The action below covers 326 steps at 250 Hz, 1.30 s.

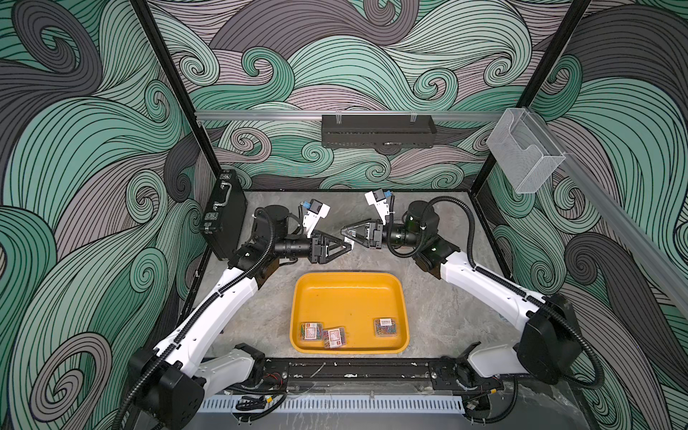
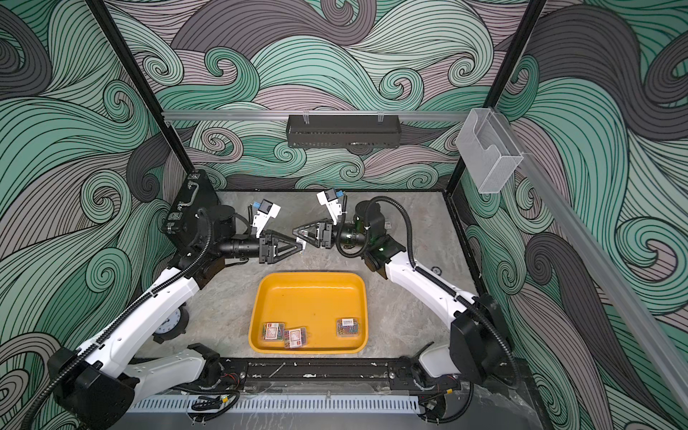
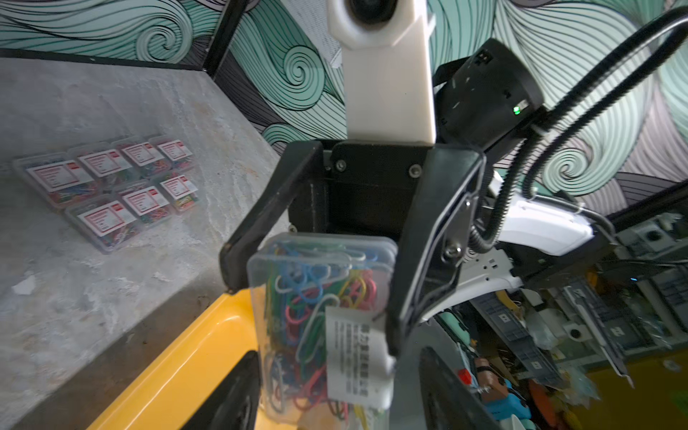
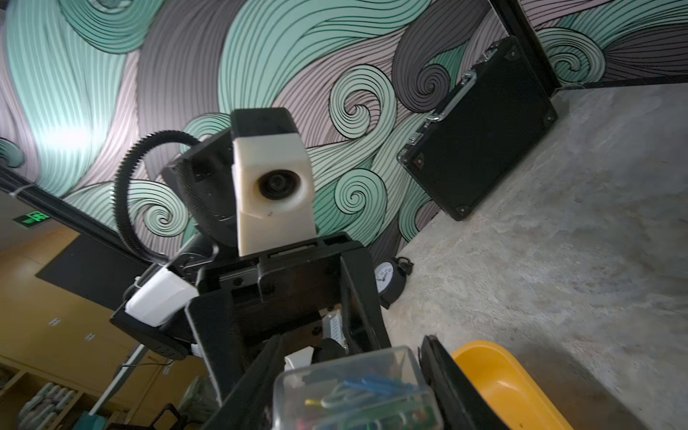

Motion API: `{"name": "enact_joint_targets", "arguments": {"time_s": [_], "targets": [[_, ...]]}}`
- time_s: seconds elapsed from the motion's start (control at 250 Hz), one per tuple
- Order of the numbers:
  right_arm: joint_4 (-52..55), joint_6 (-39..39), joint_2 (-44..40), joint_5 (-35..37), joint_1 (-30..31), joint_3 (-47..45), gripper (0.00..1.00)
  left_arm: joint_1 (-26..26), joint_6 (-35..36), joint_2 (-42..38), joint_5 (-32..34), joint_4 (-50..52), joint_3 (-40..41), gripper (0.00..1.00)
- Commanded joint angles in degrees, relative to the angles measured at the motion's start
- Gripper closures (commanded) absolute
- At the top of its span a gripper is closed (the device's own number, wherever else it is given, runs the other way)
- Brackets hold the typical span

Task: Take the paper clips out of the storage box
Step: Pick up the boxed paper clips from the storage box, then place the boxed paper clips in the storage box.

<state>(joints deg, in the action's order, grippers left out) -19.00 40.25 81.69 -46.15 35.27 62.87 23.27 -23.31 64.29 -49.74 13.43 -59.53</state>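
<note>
R hand (image 1: 344, 233) pinches one paper-clip box (image 3: 320, 316) in the air, just past storage box (image 1: 350, 274) far rim. L hand (image 1: 351, 250) is spread around same box, gap at one finger. 3 clip boxes (image 1: 334, 337) lie inside storage box along near rim. More clip boxes (image 3: 111, 186) sit on table (image 1: 260, 316), well apart from it.

- Black briefcase (image 1: 223, 216) with metal latches and a handle: stands on edge at 10 o'clock, against the side wall.
- Black perforated tray (image 1: 378, 130): hangs from the aluminium rail (image 1: 260, 114) at 12 o'clock.
- Silver wire-mesh holder (image 1: 521, 152): hangs from the aluminium rail at 2 o'clock.
- Small black alarm clock (image 2: 169, 323) with a white face: on the grey stone-look tabletop (image 1: 439, 312) at 8 o'clock, partly hidden.
- Walls: green-grey wave print.
</note>
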Motion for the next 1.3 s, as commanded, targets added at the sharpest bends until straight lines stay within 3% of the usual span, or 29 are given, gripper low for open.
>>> {"name": "enact_joint_targets", "arguments": {"time_s": [0.0, 0.212, 0.32, 0.751, 1.299], "targets": [[10.01, -6.06, -0.03, 6.16, 0.15, 2.67, 0.52, -0.41, 3.77, -1.93, 11.90, 10.93, -1.98, 0.32], [25.61, -12.86, 2.55, 16.60, 1.33, 4.31, 0.56, -0.41, 1.51, -1.34, 33.86, 20.41, -3.00, 0.30], [32.29, -15.89, 4.07, 21.45, 2.95, 4.23, 0.57, -0.42, 0.87, 0.68, 39.91, 23.91, -3.72, 0.30], [45.93, -16.74, 10.05, 43.12, 16.20, 3.05, 0.58, -0.44, -0.16, 3.56, 40.41, 24.40, -4.04, 0.30], [52.96, -18.86, 25.74, 51.51, 26.09, 12.54, 0.55, -0.42, 0.24, 1.46, 40.57, 24.77, -2.00, 0.30]]}}
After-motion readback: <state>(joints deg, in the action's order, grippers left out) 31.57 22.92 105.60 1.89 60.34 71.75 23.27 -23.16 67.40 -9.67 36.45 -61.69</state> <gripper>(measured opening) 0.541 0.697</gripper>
